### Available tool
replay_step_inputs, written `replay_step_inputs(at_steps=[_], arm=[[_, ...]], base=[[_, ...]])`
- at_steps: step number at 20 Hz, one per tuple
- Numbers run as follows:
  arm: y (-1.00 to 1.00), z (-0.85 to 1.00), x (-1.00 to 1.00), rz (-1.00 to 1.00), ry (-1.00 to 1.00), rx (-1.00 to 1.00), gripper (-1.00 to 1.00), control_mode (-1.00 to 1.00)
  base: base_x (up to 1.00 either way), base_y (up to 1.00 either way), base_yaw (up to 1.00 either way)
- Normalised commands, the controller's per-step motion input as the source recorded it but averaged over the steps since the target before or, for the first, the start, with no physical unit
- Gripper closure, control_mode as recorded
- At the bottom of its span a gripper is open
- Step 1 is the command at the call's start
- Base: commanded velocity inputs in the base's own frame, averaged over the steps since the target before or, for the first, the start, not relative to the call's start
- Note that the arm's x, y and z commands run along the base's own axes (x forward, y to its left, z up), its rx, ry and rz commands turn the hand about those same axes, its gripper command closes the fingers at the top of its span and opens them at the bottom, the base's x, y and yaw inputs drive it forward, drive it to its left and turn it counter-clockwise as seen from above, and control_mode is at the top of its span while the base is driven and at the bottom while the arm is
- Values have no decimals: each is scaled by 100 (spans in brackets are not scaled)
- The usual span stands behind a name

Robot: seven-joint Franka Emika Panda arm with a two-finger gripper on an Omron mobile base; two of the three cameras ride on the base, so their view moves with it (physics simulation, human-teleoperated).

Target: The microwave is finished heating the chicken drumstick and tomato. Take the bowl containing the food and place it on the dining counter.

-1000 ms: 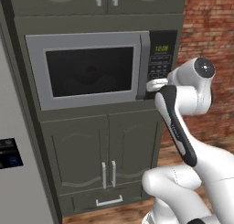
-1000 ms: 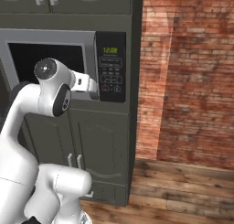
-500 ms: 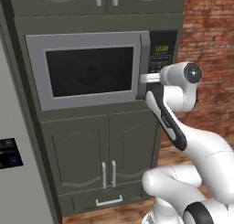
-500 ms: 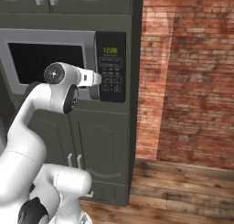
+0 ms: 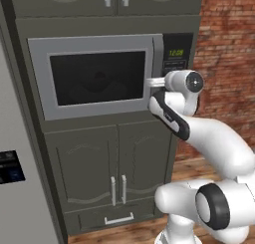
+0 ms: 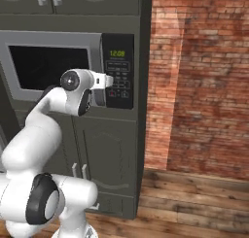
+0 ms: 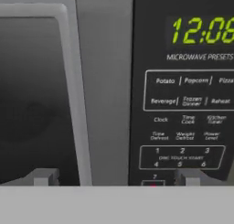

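The microwave (image 5: 94,78) is built into the dark cabinet column, and its door is closed. Its dark window (image 7: 32,99) almost hides the bowl, the chicken drumstick and the tomato. The black keypad (image 6: 119,76) shows green digits (image 7: 203,30). My gripper (image 7: 118,177) is open and holds nothing. Its two fingertips (image 7: 43,176) stand wide apart, one before the window's right edge and one before the keypad. The hand (image 5: 158,82) sits close to the silver strip between door and keypad (image 6: 108,81). The dining counter is out of view.
Below the microwave are two cabinet doors with handles (image 5: 118,188) and a drawer (image 5: 118,219). A grey appliance side with a small dark display (image 5: 10,166) stands at the left. A brick wall (image 6: 199,81) and wood floor (image 6: 194,198) lie to the right.
The hand has moved left and slightly up, closer to the microwave's front by the door's right edge, while the forearm swung lower. The gripper stayed open.
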Motion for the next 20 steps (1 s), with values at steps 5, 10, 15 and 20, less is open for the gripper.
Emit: replay_step_inputs(at_steps=[5, 10, 15, 20], arm=[[0, -1, 85, 0, 0, 0, -100, -100], [0, -1, 72, 0, 0, 0, -100, -100], [0, 0, 71, 0, 0, 0, -100, -100], [0, 0, 52, 0, 0, 0, 100, -100]], base=[[0, 0, 0], [0, 0, 0], [0, 0, 0], [0, 0, 0]])
